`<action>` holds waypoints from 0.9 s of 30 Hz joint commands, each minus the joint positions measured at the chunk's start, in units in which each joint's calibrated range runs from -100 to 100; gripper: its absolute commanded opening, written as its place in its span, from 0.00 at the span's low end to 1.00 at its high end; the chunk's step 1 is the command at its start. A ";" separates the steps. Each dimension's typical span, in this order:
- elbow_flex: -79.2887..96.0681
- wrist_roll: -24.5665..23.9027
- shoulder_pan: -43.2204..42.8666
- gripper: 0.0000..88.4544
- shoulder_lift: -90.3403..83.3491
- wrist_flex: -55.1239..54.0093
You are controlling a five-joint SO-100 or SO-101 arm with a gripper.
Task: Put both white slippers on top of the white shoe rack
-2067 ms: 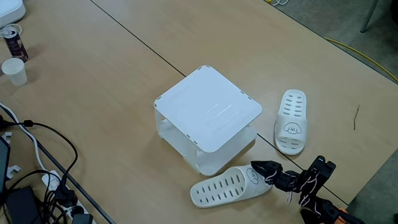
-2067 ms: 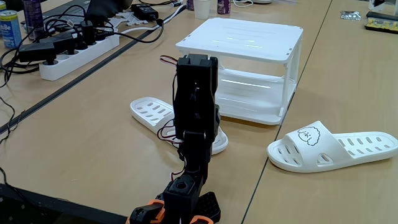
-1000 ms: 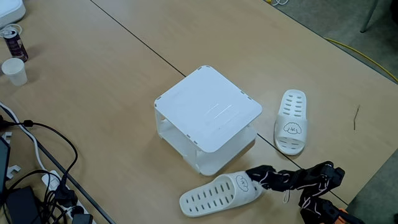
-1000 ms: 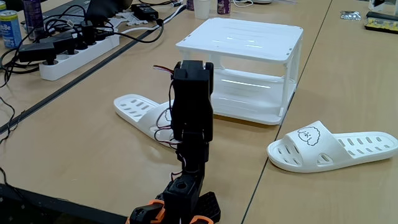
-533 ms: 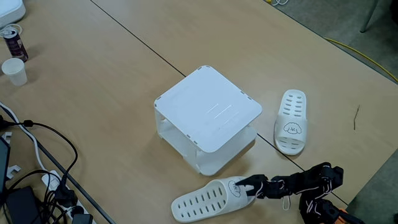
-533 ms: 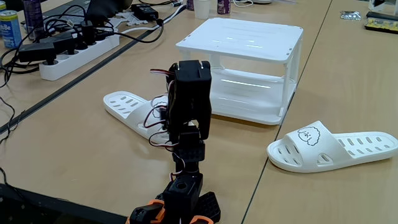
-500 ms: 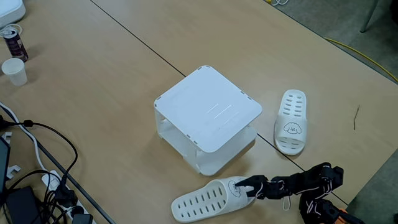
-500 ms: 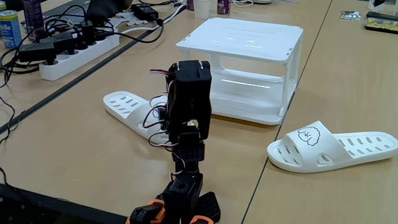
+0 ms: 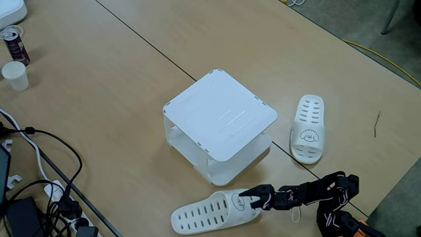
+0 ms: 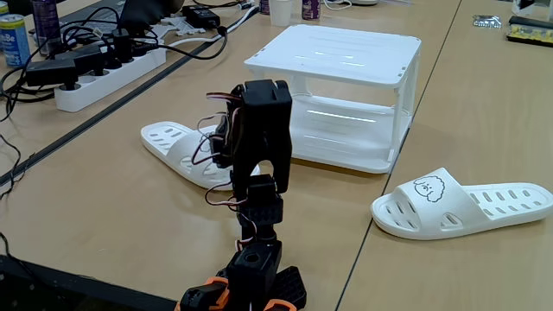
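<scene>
bare table (image 9: 118, 79) beyond rack (image 9: 220, 115)

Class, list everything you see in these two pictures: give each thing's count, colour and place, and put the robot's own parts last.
slippers: 2, white; one on the table at the gripper, one right of the rack in a fixed view
rack: 1, white, mid-table
table: 1, tan
paper cup: 1, white, left edge
cans: at least 3; dark top left and by the paper cup, blue top left
power strip: 1, white, with black cables
arm: 1, black
gripper: 1, black, at the near slipper's strap
</scene>
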 commanded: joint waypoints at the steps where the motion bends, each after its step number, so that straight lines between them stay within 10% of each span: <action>1: -6.60 0.42 -0.01 0.27 1.30 -0.06; 22: -18.51 0.42 -0.91 0.27 14.59 -0.41; 27: -18.33 0.42 -1.41 0.09 14.25 -0.41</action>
